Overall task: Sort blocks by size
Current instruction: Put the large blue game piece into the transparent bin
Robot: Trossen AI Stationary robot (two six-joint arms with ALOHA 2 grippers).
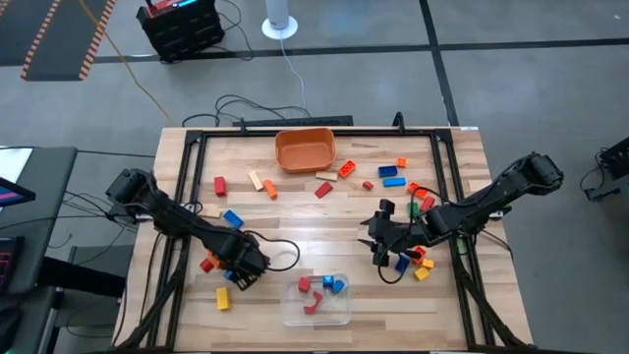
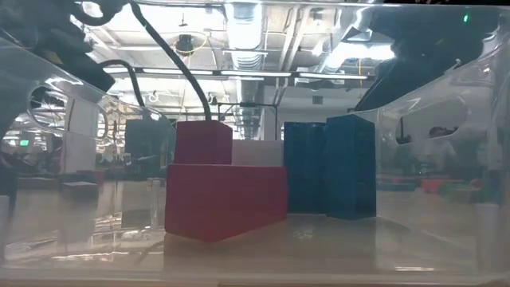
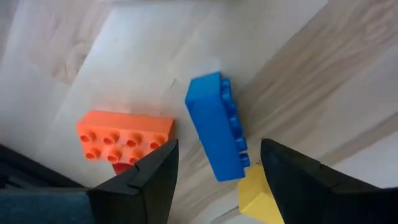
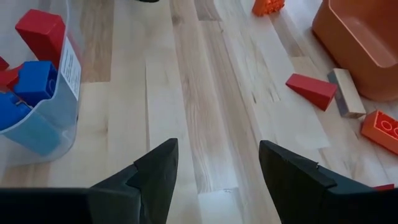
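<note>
My left gripper [image 1: 241,277], jaws wide and empty, hangs over a blue block [image 3: 217,127] beside an orange block [image 3: 124,134]; red and blue blocks sit in the clear tub [image 1: 316,313]; my right gripper [image 1: 376,243] gapes empty above bare counter [image 4: 205,112].

Two dark jointed arms [image 1: 177,218] (black cables trailing), blunt black jaws.

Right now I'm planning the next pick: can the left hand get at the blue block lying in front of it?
Probably yes: the left hand is open, the blue block lies between its fingers, with nothing over it.
</note>
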